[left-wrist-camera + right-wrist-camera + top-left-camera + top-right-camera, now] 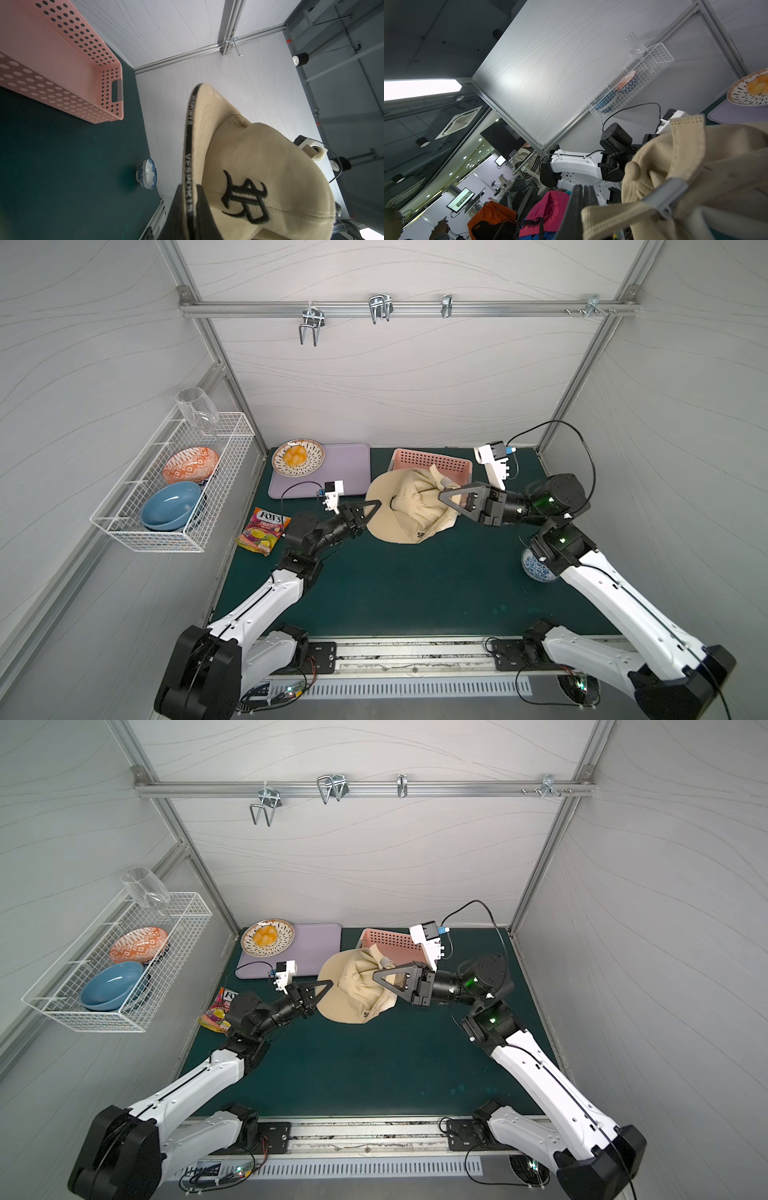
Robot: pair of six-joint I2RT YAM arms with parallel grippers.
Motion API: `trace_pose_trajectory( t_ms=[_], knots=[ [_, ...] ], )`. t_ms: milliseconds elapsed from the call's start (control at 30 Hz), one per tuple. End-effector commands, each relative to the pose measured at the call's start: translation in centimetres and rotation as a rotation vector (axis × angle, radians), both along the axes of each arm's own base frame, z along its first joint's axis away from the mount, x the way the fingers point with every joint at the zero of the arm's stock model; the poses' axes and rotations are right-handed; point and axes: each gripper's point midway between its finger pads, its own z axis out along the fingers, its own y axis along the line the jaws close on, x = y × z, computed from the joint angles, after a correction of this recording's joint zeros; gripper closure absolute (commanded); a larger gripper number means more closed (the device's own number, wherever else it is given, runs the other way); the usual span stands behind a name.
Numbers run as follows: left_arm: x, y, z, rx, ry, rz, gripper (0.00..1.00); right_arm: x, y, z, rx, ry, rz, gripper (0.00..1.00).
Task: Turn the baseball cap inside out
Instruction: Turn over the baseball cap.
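Cap [409, 509] held lengthwise between arms: brim [190, 145] clamped by left gripper [376, 504], rear strap [618, 216] clamped by right gripper [444, 494]; crown [419, 506] outside up.

1. Robotics lab: a left arm [257, 605] and a right arm [615, 597] are mounted at the front of a green counter [415, 593].
2. Aluminium framing [407, 308] and white panels [395, 377] wall the cell.
3. Beyond it: a monitor [460, 199], a ceiling strip light [421, 88] and an air-conditioning cassette [456, 122].
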Motion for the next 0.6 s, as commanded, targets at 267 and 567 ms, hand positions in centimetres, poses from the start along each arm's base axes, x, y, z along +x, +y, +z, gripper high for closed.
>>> trace_pose_trajectory(
  t_ms=[267,567],
  knots=[
    [3.1,1.0,-9.0,0.241,0.292,0.176,1.0,-8.7,-1.2,9.9,0.226,-0.418,0.194,1.0],
    [2.1,3.0,-4.5,0.257,0.178,0.267,1.0,-0.3,-1.5,1.4,-0.099,-0.221,-0.211,0.79]
  ],
)
